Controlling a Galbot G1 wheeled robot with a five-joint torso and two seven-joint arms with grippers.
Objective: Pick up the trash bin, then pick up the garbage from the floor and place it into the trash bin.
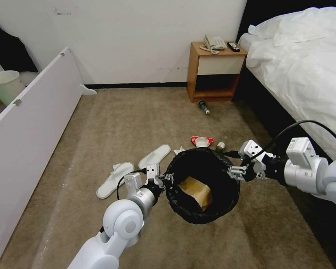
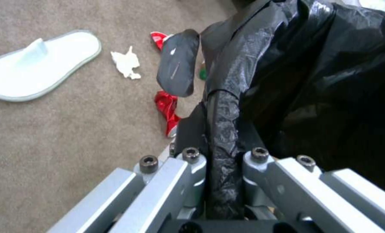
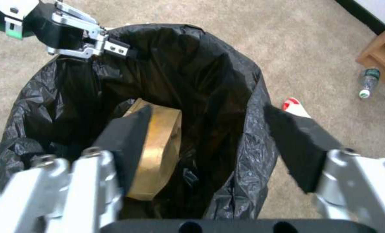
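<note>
The trash bin (image 1: 217, 215), lined with a black bag, hangs tilted above the carpet. My left gripper (image 1: 168, 178) is shut on its left rim (image 2: 222, 129), with one pad (image 2: 177, 64) outside the bag. My right gripper (image 1: 233, 172) is open at the opposite rim, with one pad (image 3: 126, 142) over the opening and the other (image 3: 300, 145) outside. A brown paper bag (image 3: 158, 152) lies inside the bin. On the floor lie two white slippers (image 1: 115, 180) (image 1: 155, 156), a tissue (image 2: 126, 63), a crushed red can (image 2: 166, 110), a red-white wrapper (image 1: 202, 141) and two bottles (image 1: 221, 146) (image 1: 203, 106).
A wooden nightstand (image 1: 214, 71) with a telephone and a remote stands at the far wall. The bed (image 1: 306, 67) runs along the right. A white panel (image 1: 30, 112) and a white bucket (image 1: 5, 86) are at the left. Open carpet lies in front.
</note>
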